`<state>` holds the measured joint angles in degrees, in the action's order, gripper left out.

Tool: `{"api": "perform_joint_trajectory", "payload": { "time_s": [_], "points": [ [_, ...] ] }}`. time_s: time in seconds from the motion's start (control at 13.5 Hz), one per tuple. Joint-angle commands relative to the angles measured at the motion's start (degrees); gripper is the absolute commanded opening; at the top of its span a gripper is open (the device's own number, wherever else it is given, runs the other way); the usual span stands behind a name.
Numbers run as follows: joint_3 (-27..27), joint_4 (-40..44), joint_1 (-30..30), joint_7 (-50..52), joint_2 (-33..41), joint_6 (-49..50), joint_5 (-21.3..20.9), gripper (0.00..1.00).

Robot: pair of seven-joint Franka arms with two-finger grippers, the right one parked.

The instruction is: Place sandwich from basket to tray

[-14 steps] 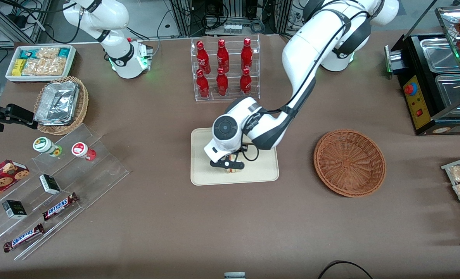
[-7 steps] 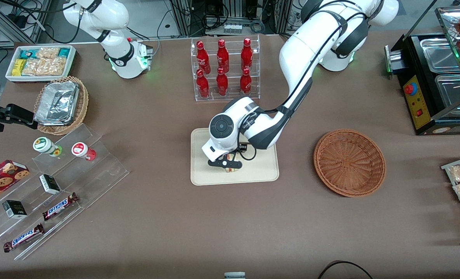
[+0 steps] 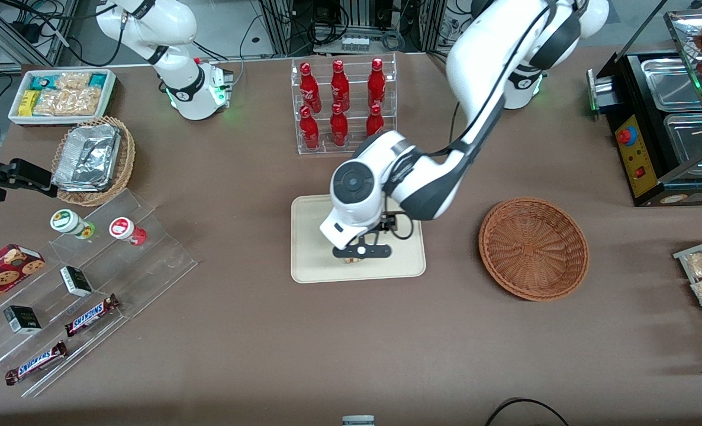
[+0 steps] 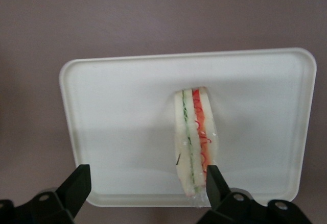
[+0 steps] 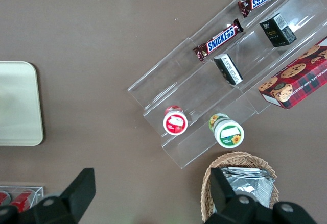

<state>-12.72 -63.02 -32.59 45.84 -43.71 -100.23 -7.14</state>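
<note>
1. Sandwich [image 4: 194, 140] lies on tray [image 4: 102, 81], cut side up; basket [image 3: 533, 247] sits w/o it.
2. End effector [image 4: 145, 183] above it, spread wide, holding nothing.
3. Lift straight up; the fingers are well above the bread.

The gripper [image 3: 362, 252] is seen above the tray [image 3: 309, 260], over the part of it nearer the front camera. Only a small pale part of the sandwich [image 3: 351, 260] is seen, under the gripper, on the tray. The basket [image 3: 533, 248] is found on the brown worktop [image 3: 244, 331], well apart from the tray, toward the working arm's end. 6 red bottles [image 3: 340, 102] are held in a clear rack [image 3: 346, 148] farther from the camera than the tray.
</note>
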Motion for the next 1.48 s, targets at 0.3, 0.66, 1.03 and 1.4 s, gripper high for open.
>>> {"api": "perform_joint_trajectory", "payload": {
  "time_s": [0.3,0.66,1.03,1.4],
  "points": [
    [-0.02,-1.84,9.45,2.43,15.74,12.67,0.19,0.99],
    [-0.29,-3.86,19.39,-8.99,24.26,22.18,1.78,0.99],
    [-0.11,-11.42,27.74,-20.07,33.68,22.80,4.06,0.99],
    [-0.02,-15.63,32.06,-27.98,38.68,24.74,4.06,0.99]
  ]
}}
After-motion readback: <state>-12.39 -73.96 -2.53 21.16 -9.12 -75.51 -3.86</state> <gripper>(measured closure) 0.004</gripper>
